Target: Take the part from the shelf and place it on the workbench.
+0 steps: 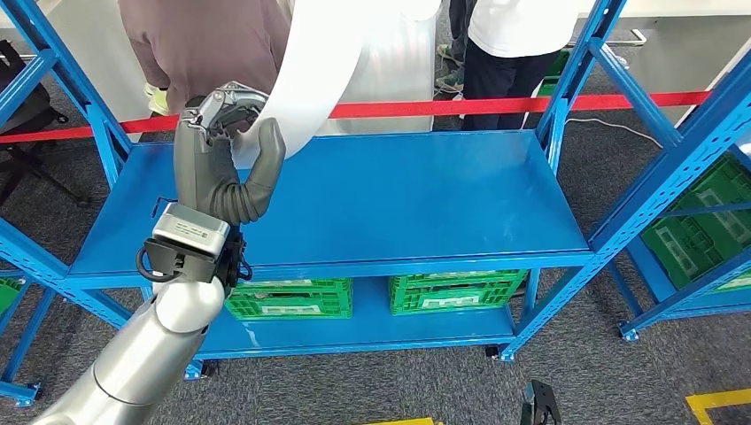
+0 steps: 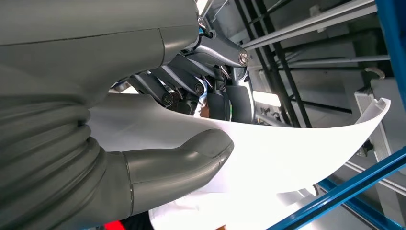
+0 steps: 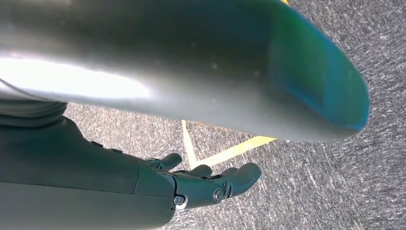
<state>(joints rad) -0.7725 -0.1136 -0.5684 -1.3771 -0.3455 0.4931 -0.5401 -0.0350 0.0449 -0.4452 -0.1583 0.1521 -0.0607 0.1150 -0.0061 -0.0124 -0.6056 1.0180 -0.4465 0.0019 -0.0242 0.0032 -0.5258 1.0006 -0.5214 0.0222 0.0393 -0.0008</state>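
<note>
While the left hand (image 1: 226, 155) is raised over the far left corner of the blue shelf (image 1: 398, 199), its fingers (image 2: 225, 103) and thick thumb are clamped on the white curved part (image 1: 323, 80), and that part is up in the air, clear of the shelf top, sweeping up and to the right from the grip. The left wrist view confirms it: thumb under the white sheet, dark fingers on top, the thin edge curling away.

Beyond the shelf, a red barrier tape (image 1: 496, 106) runs straight across, and two people stand just behind it, one in a dark top (image 1: 186, 44) right behind the raised hand, one in white with dark trousers (image 1: 500, 53) further right. Blue uprights frame both sides. Two green crates (image 1: 372, 294) sit side by side on the lower shelf level, each with a pale label too small to read, and more green crates (image 1: 700, 226) fill the next rack to the right.

Down low, the right hand (image 3: 210, 184) hangs over the floor, holding nothing, fingers loosely apart. Grey speckled carpet (image 1: 620, 372) runs underneath, with yellow floor marking (image 3: 230, 151) crossing it.
</note>
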